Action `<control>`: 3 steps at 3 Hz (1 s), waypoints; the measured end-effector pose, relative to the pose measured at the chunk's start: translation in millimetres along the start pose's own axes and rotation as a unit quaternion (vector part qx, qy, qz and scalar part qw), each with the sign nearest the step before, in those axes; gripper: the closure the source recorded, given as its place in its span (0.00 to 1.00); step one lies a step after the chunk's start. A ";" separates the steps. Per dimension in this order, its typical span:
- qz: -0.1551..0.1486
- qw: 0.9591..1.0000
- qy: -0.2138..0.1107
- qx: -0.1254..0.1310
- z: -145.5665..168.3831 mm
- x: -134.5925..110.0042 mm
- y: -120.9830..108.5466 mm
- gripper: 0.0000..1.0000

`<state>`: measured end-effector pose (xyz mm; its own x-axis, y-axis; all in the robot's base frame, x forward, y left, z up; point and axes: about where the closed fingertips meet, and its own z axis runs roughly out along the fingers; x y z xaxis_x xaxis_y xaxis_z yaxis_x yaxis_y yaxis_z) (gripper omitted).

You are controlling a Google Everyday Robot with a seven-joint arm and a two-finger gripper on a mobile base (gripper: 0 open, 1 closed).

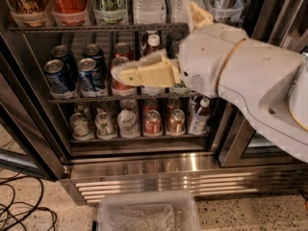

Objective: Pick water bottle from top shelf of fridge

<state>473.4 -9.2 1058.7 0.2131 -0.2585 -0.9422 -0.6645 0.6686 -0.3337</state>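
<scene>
The white arm (260,81) reaches in from the right, its bulky wrist housing (207,57) near mid-frame. The gripper (153,40) is spread wide: lower finger (149,72) pointing left, upper finger (197,14) angling upward

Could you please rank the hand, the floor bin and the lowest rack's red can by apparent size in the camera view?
1. Hand, open before the middle rack: largest, but nearness to the camera inflates it.
2. Floor bin, cut off by the frame, so unsure against the hand.
3. Red can, clearly smallest.
</scene>
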 end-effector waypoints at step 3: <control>-0.009 1.000 -0.016 0.014 13.2 -15.8 9.9 0.00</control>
<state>473.0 10.8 1070.0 0.2484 -0.2476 -0.9365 -0.6397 0.6840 -0.3505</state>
